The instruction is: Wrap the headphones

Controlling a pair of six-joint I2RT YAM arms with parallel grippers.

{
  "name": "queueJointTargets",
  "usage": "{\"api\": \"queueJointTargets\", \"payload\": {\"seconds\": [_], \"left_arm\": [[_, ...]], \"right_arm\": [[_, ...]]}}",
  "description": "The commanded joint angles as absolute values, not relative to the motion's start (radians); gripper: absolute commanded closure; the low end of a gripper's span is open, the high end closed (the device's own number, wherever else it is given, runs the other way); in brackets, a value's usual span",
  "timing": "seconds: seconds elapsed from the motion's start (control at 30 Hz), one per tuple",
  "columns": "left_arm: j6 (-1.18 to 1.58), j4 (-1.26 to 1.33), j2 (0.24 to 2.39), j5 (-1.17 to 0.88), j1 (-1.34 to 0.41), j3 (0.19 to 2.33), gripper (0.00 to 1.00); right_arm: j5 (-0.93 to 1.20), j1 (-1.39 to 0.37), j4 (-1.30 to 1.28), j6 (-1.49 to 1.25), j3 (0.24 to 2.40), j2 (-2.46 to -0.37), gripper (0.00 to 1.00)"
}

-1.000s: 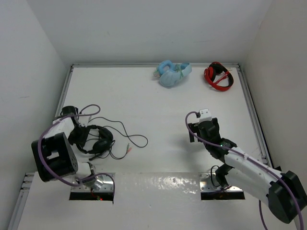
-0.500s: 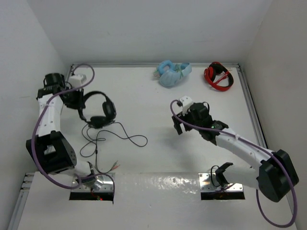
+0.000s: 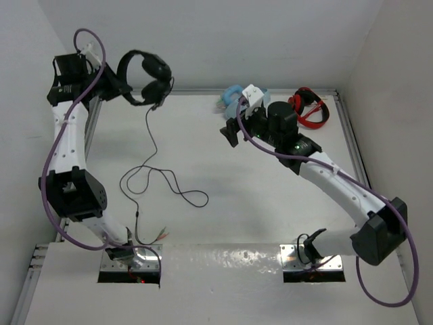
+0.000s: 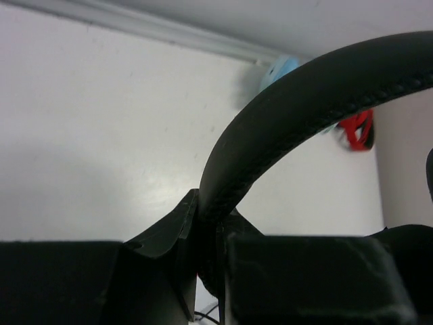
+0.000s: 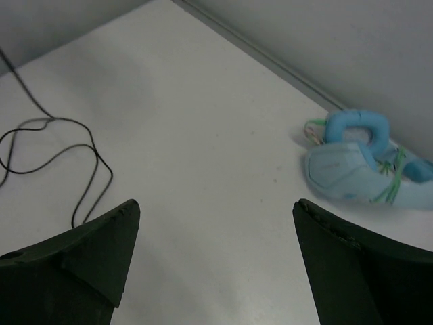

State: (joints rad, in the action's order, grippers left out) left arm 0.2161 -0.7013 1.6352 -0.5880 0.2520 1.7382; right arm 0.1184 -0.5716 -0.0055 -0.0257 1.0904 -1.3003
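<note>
The black headphones (image 3: 147,76) hang high in the air at the upper left, held by their headband. My left gripper (image 3: 114,81) is shut on the headband (image 4: 284,115), which arcs up and right from between the jaws in the left wrist view. The thin black cable (image 3: 154,177) drops from the earcups to the table, loops there and ends in coloured plugs (image 3: 160,236) near the front edge. The cable loop also shows in the right wrist view (image 5: 61,152). My right gripper (image 3: 232,131) is open and empty, raised over the middle back of the table.
Light-blue headphones (image 3: 245,105) lie at the back centre and also show in the right wrist view (image 5: 358,159). Red-and-black headphones (image 3: 308,108) lie at the back right. White walls close in the table on the left, back and right.
My left gripper lifted the black headphones from the table's left side high toward the back left, stretching the cable. My right arm rose and reached toward the back centre.
</note>
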Motion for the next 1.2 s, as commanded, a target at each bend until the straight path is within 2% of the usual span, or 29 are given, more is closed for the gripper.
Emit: {"api": "queueJointTargets", "payload": {"seconds": [0.0,0.17,0.33,0.5,0.6,0.73,0.83,0.87,1.0,1.1,1.17], "left_arm": [[0.465,-0.633,1.673,-0.540,0.180,1.887,1.00],[0.574,-0.640,1.739,-0.387,0.104,1.954,1.00],[0.601,-0.692,1.808,-0.296,0.089,2.068,1.00],[0.604,-0.716,1.844,-0.267,0.069,2.099,1.00],[0.612,-0.721,1.858,-0.275,0.061,2.086,1.00],[0.618,-0.715,1.870,-0.282,0.058,2.069,1.00],[0.608,-0.701,1.874,-0.284,0.057,2.057,1.00],[0.600,-0.693,1.875,-0.278,0.057,2.054,1.00],[0.452,-0.620,1.887,-0.082,0.060,2.026,1.00],[0.210,-0.549,1.901,-0.034,0.051,2.000,1.00],[0.105,-0.511,1.913,0.012,0.040,1.985,1.00]], "right_arm": [[0.221,-0.581,0.124,-0.032,1.153,-1.394,0.07],[0.305,-0.663,0.305,-0.049,1.218,-1.569,0.11],[0.295,-0.741,0.526,-0.102,1.327,-1.802,0.05],[0.116,-0.741,0.707,-0.316,1.449,-1.992,0.06],[-0.013,-0.742,0.787,-0.405,1.498,-2.092,0.12],[-0.126,-0.741,0.778,-0.439,1.594,-2.206,0.31],[-0.133,-0.741,0.741,-0.436,1.634,-2.217,0.77],[-0.127,-0.741,0.735,-0.433,1.629,-2.204,1.00],[0.030,-0.742,0.625,-0.335,1.534,-2.077,1.00],[0.121,-0.752,0.263,-0.206,1.603,-1.973,1.00],[0.196,-0.753,-0.108,-0.076,1.745,-1.945,1.00]]}}
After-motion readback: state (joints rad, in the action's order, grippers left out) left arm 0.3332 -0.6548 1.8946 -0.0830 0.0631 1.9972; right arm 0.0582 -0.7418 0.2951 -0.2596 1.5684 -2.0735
